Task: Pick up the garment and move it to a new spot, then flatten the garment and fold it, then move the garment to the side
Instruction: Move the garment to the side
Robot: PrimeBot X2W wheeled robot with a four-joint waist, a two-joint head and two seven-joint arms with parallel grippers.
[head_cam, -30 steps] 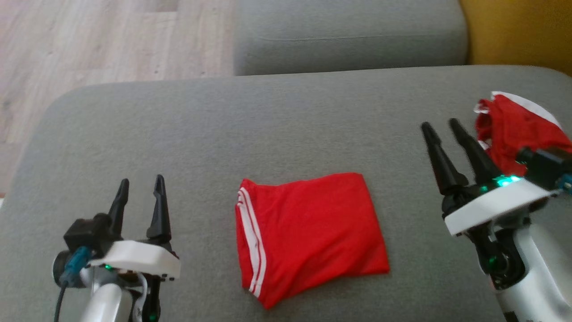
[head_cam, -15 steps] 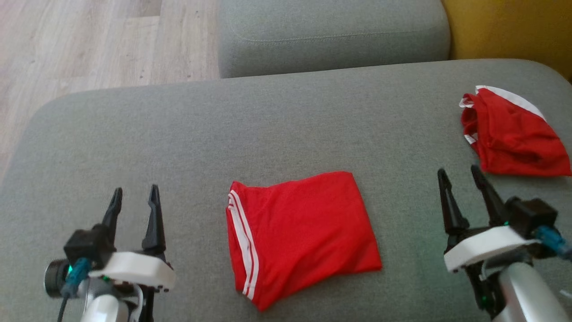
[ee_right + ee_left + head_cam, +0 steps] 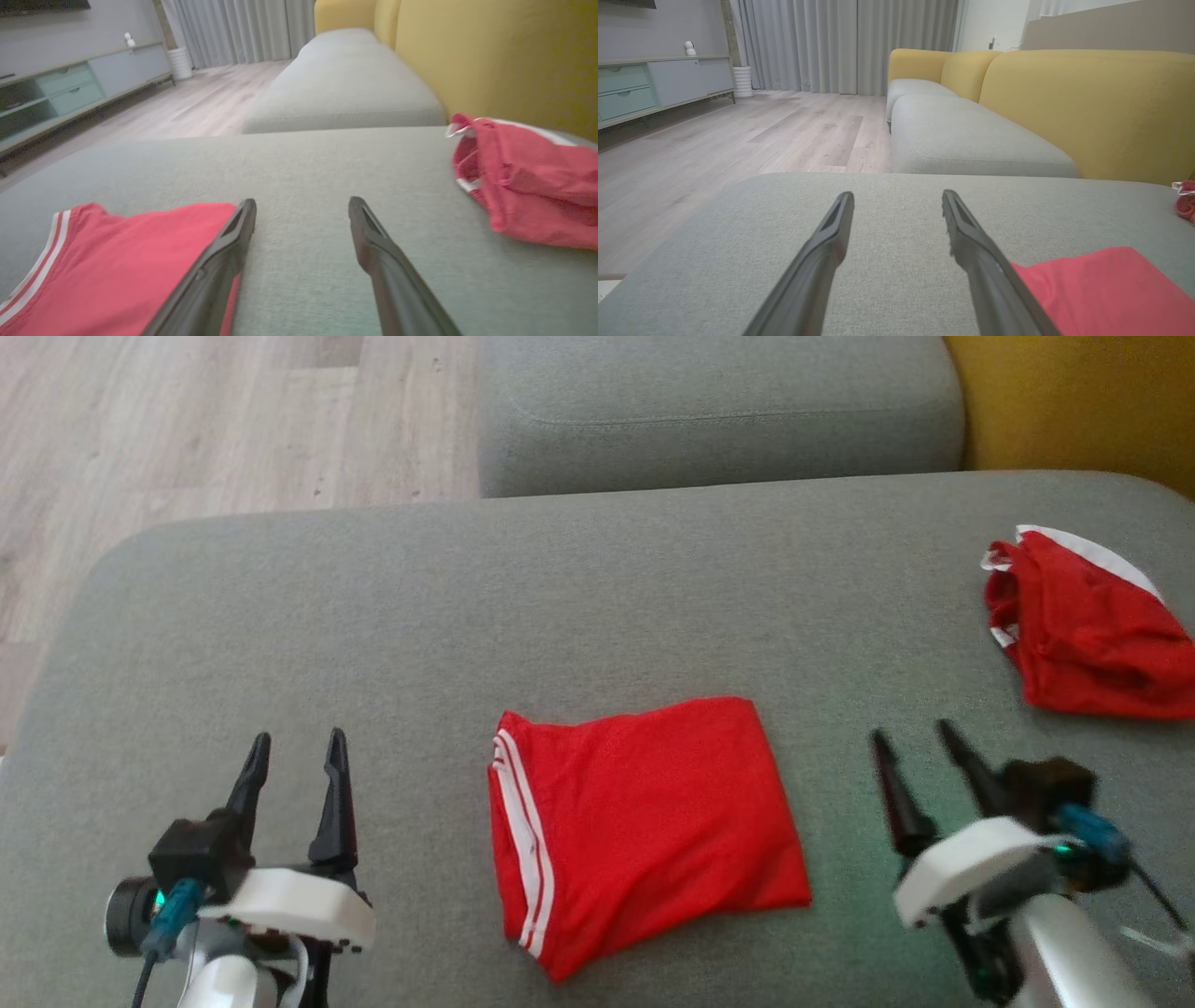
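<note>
Folded red garment [image 3: 644, 831] flat at centre of grey sofa cushion [image 3: 467, 597], between left end effector [image 3: 297, 742] and right end effector [image 3: 910, 730]; both with fingers apart, empty. Crumpled red garment [image 3: 1088, 630] at far right.

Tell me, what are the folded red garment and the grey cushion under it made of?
Folded red garment: seemingly thin matte knit fabric, maybe polyester; it drapes in soft creases, with white stripes. Grey cushion: matte woven upholstery cloth, judging by its fine speckled weave.
</note>
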